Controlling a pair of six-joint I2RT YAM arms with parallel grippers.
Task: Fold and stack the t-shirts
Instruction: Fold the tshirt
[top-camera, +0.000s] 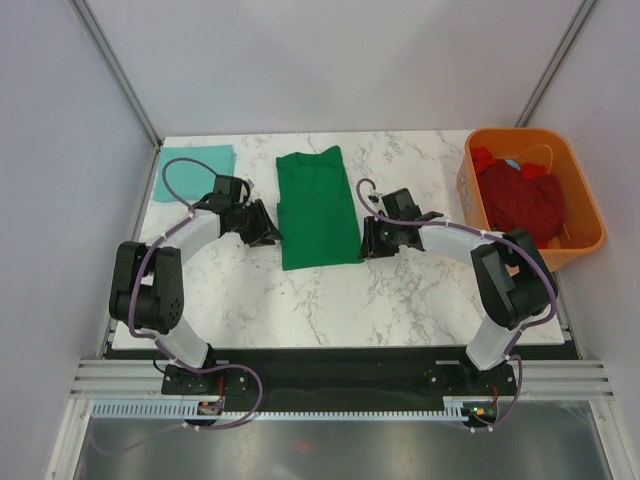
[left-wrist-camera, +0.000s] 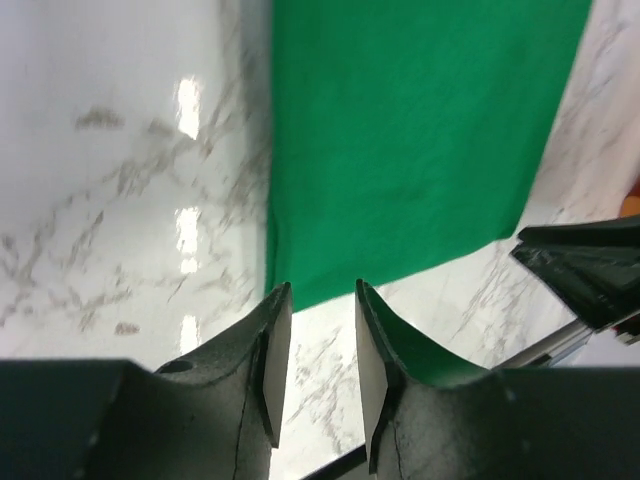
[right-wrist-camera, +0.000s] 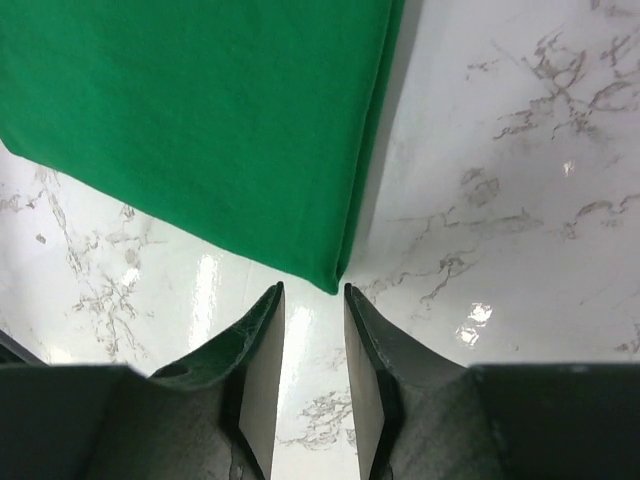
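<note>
A dark green t-shirt (top-camera: 317, 208) lies flat on the marble table, folded into a long strip with its sleeves tucked in. My left gripper (top-camera: 272, 236) is open and empty at the strip's near left corner, also seen in the left wrist view (left-wrist-camera: 322, 290) just short of the green shirt's hem (left-wrist-camera: 400, 150). My right gripper (top-camera: 364, 246) is open and empty at the near right corner, its tips (right-wrist-camera: 312, 290) just short of the shirt's corner (right-wrist-camera: 220, 130). A folded pale teal shirt (top-camera: 195, 172) lies at the far left. Dark red shirts (top-camera: 522, 200) fill the tub.
An orange plastic tub (top-camera: 583, 203) stands at the table's far right edge. The table's left edge runs close to the teal shirt. Part of the right gripper (left-wrist-camera: 590, 265) shows in the left wrist view.
</note>
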